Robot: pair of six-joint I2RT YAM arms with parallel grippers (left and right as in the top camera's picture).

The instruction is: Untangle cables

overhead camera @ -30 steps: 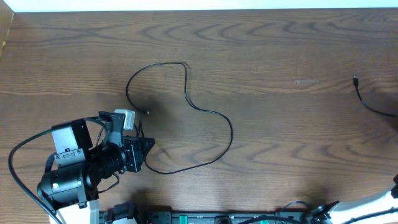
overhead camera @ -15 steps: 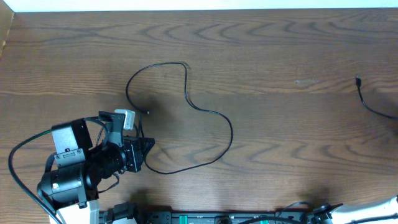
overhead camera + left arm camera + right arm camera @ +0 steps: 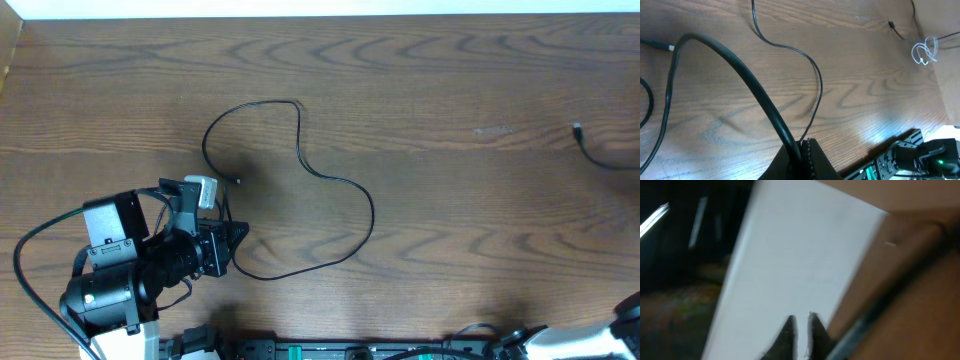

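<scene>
Two thin black cables [image 3: 372,215] [image 3: 578,130], two robot arms [image 3: 130,265] [image 3: 628,318], one wooden table [image 3: 450,80].

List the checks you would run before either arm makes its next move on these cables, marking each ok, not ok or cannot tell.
1. Left pincer is shut on one end of the looped cable: ok.
2. The looped cable lies in one open curve and does not cross itself: ok.
3. Its free plug lies flat, clear of the left pincer: ok.
4. The second cable lies apart from the looped one: ok.
5. The whole second cable is visible from overhead: not ok, it runs off the right edge.
6. Right pincer is shut on nothing: cannot tell, because its view is blurred.
</scene>
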